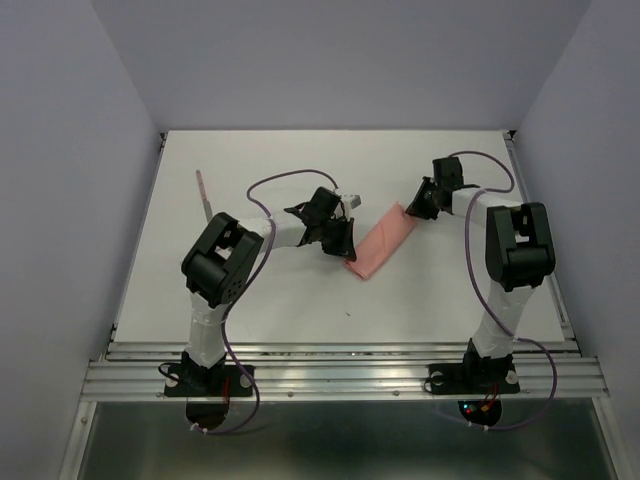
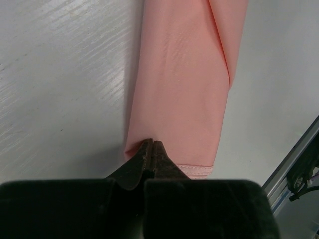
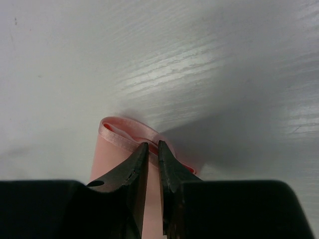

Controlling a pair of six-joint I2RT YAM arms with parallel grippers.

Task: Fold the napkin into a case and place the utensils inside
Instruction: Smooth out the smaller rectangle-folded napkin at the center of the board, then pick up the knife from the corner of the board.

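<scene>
Two ends of the diagonal napkin [image 1: 380, 240] are being clamped: near-left by left pincer [image 2: 152, 145], far-right by right pincer [image 3: 153, 147].

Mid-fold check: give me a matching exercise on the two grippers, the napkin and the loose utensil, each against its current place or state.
Things:
1. left gripper
2. right gripper
3. napkin
4. utensil

Places or states:
A. lying alone at the far left, away from both arms
B. folded into a narrow strip, lying diagonally between the grippers
C. pinching the looped hem at the strip's far end
D. fingers closed, tips on the strip's near end

Pairs: 1-D, 2-C, 3-B, 4-A
</scene>
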